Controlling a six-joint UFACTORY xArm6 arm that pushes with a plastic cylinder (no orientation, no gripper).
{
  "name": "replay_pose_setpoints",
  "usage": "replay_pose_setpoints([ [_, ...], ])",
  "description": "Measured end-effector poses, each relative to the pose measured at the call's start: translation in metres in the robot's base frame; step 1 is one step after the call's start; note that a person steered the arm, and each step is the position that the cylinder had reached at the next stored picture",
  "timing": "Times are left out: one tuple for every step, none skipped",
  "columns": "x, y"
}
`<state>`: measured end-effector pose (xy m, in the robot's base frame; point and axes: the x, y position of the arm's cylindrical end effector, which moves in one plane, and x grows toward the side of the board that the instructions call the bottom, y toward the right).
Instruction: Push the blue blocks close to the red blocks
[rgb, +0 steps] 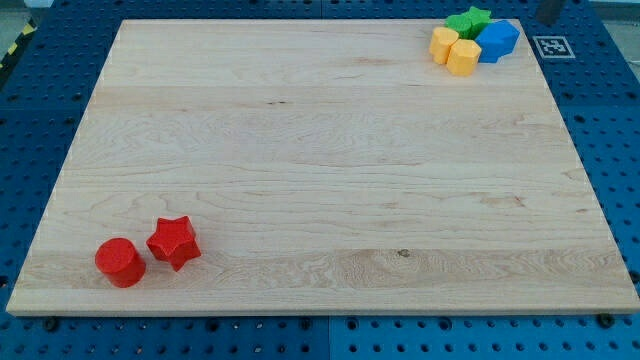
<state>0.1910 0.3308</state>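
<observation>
Blue blocks (498, 40) sit in a tight cluster at the view's top right corner of the wooden board (320, 170); I cannot tell their shapes or whether there is one or two. They touch a yellow block (463, 57) and green blocks (468, 21). A red cylinder (120, 262) and a red star (174, 242) stand side by side at the view's bottom left, far from the blue ones. A short dark piece of my rod shows at the top edge, with my tip (548, 20) just right of the blue blocks and off the board.
A second yellow block (444, 44) lies at the cluster's left side. A black-and-white marker tag (552, 46) lies on the blue pegboard beside the board's top right corner. The blue pegboard surrounds the board.
</observation>
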Motion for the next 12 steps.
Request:
replay_pose_setpoints([
  [0.001,-0.036],
  [0.009,-0.054],
  [0.021,-0.054],
  [0.023,-0.068],
  [0.028,-0.087],
  [0.05,-0.089],
  [0.068,-0.083],
  [0.08,-0.078],
  [0.096,-0.075],
  [0.118,-0.073],
  [0.128,-0.076],
  [0.135,-0.094],
])
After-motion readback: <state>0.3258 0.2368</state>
